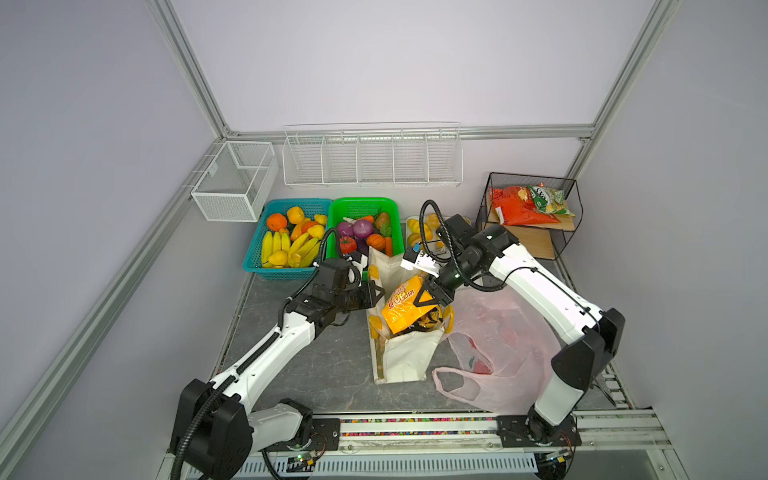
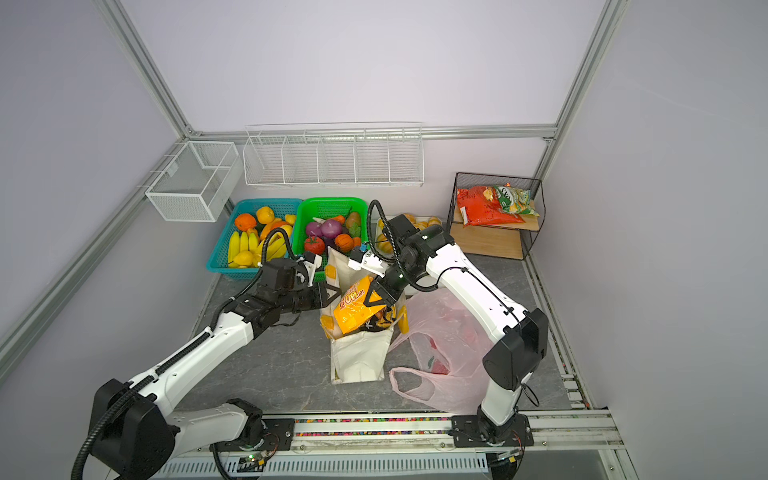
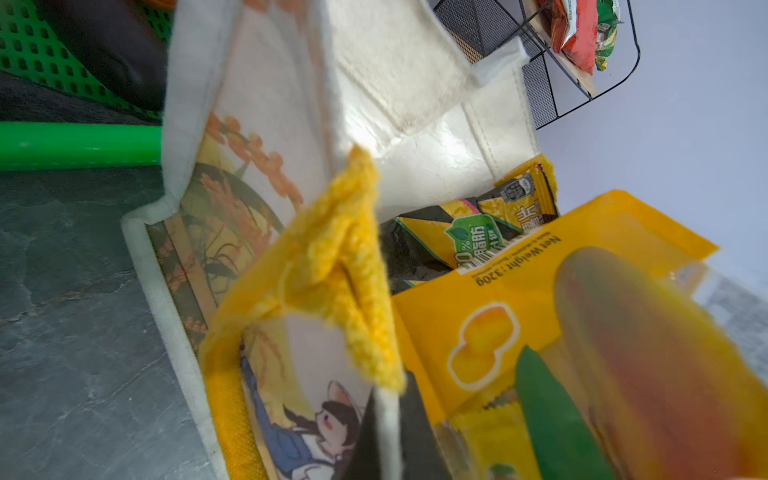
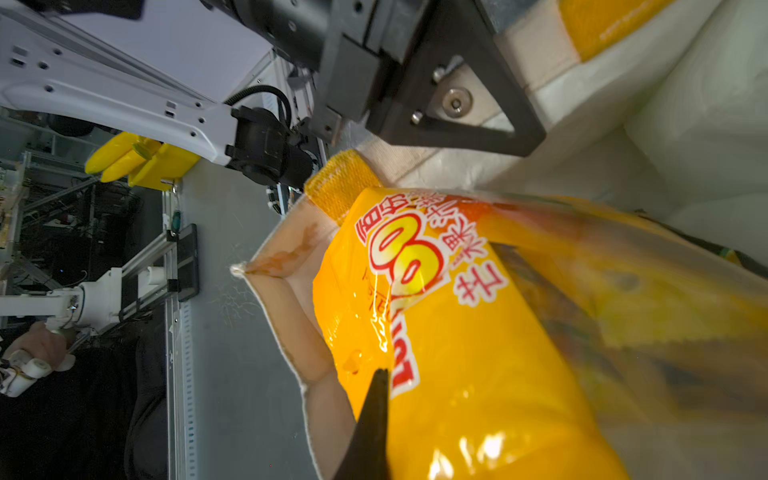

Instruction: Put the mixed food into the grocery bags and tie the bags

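Note:
The cream canvas tote (image 1: 405, 357) (image 2: 359, 357) stands open mid-table. My left gripper (image 1: 376, 291) (image 2: 330, 293) (image 3: 390, 432) is shut on the tote's left rim, beside its yellow handle (image 3: 332, 257). Over the tote's mouth, my right gripper (image 1: 430, 301) (image 2: 376, 301) (image 4: 386, 399) is shut on an orange-yellow snack packet (image 1: 405, 309) (image 2: 353, 309) (image 4: 478, 353), whose lower end dips inside. A black-and-yellow packet (image 3: 449, 237) lies in the tote. The pink plastic bag (image 1: 498, 353) (image 2: 449, 353) lies crumpled to the tote's right. Tomato (image 1: 347, 244), onion (image 1: 361, 228) and pumpkin (image 1: 375, 240) sit in the green basket (image 1: 361, 203).
A blue basket (image 1: 253, 257) of bananas and oranges stands left of the green one. Behind my right arm is a tray of croissants (image 1: 415, 232). A black wire rack (image 1: 528, 178) at the back right holds red and green packets. White wire baskets (image 1: 370, 162) hang on the back wall.

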Motion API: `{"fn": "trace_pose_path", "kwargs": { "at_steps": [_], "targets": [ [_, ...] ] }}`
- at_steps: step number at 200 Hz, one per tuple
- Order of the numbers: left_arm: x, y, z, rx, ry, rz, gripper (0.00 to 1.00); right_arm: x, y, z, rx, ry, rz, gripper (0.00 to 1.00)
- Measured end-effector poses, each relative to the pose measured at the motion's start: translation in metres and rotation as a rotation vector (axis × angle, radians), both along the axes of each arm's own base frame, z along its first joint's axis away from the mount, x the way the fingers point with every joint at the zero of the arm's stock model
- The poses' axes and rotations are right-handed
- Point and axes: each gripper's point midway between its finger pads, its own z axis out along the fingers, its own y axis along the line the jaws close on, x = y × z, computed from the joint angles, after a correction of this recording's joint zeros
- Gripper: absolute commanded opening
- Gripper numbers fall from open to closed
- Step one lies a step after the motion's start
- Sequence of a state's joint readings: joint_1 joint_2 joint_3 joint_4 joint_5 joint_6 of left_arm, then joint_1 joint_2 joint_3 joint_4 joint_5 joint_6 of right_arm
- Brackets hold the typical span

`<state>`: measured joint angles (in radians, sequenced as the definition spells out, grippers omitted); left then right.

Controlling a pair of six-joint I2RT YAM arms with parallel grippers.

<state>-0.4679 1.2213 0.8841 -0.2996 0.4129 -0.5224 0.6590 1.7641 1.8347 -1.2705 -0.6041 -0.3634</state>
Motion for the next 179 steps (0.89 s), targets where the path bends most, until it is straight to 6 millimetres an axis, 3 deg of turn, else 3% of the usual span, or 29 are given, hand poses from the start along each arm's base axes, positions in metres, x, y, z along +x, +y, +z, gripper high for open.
{"fn": "trace_pose_path", "kwargs": {
  "at_steps": [32, 66, 111, 136, 153, 179],
  "targets": [
    [0.001, 0.001, 0.001, -0.015, 0.010, 0.007, 0.00, 0.002, -0.004, -0.019, -0.078, -0.008, 0.015, 0.07],
    [-0.002, 0.001, -0.002, -0.027, 0.035, 0.002, 0.00, -0.011, 0.014, -0.040, -0.110, 0.016, 0.091, 0.09],
    [-0.005, 0.004, -0.010, -0.025, 0.065, 0.011, 0.00, -0.021, 0.022, -0.056, -0.116, 0.034, 0.142, 0.49],
    [-0.003, 0.003, -0.008, -0.031, 0.057, 0.012, 0.00, -0.020, 0.016, -0.043, -0.029, 0.007, 0.098, 0.56],
    [-0.002, 0.002, -0.006, -0.037, 0.046, 0.012, 0.00, -0.013, 0.004, -0.018, 0.075, -0.038, 0.027, 0.58],
    [-0.002, 0.002, -0.005, -0.040, 0.044, 0.013, 0.00, 0.016, -0.027, 0.023, 0.216, -0.153, -0.165, 0.59]
  ]
}}
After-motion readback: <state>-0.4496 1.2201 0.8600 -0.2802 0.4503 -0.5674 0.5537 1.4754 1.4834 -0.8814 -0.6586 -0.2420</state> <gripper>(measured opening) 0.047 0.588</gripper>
